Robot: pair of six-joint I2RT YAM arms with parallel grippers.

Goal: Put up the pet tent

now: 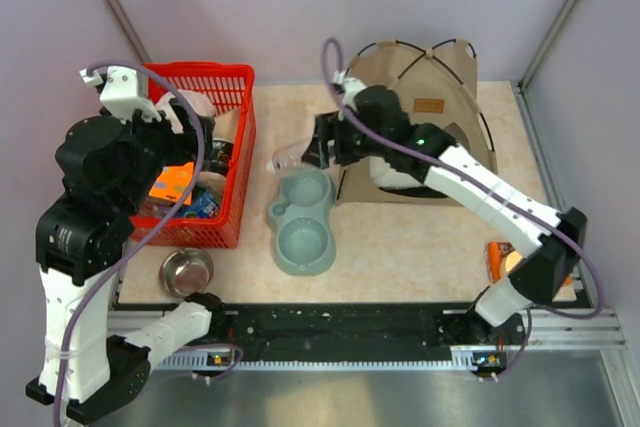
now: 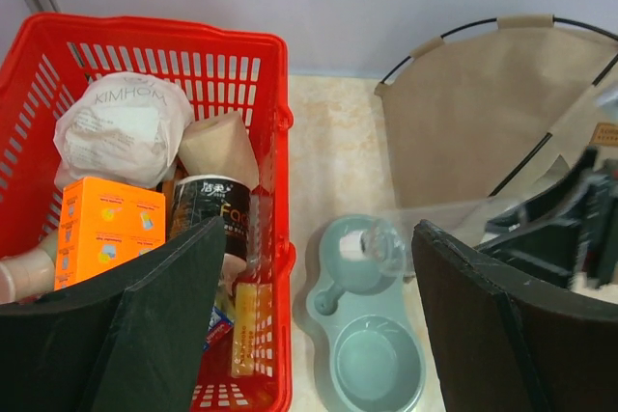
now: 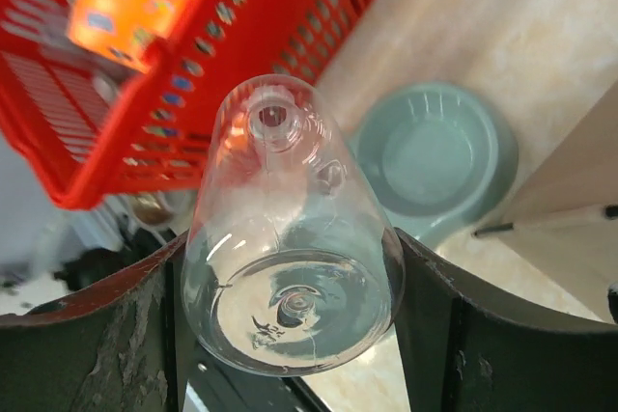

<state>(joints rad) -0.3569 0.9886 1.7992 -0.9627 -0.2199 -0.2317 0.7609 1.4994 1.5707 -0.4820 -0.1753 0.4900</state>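
At the back right of the table point(image 1: 400, 242) the pet tent point(image 1: 430, 77) stands arched on its poles. Beside it the right gripper point(image 1: 318, 152) clamps a clear bottle point(image 3: 290, 238) over the green bowl point(image 1: 300, 237), likely to dock it; the left gripper point(image 2: 319, 306) gapes empty above the red basket point(image 1: 200, 69).

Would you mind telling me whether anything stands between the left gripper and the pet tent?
Yes: the right gripper, holding a clear bottle, and its arm lie in front of the pet tent, between it and the left gripper.
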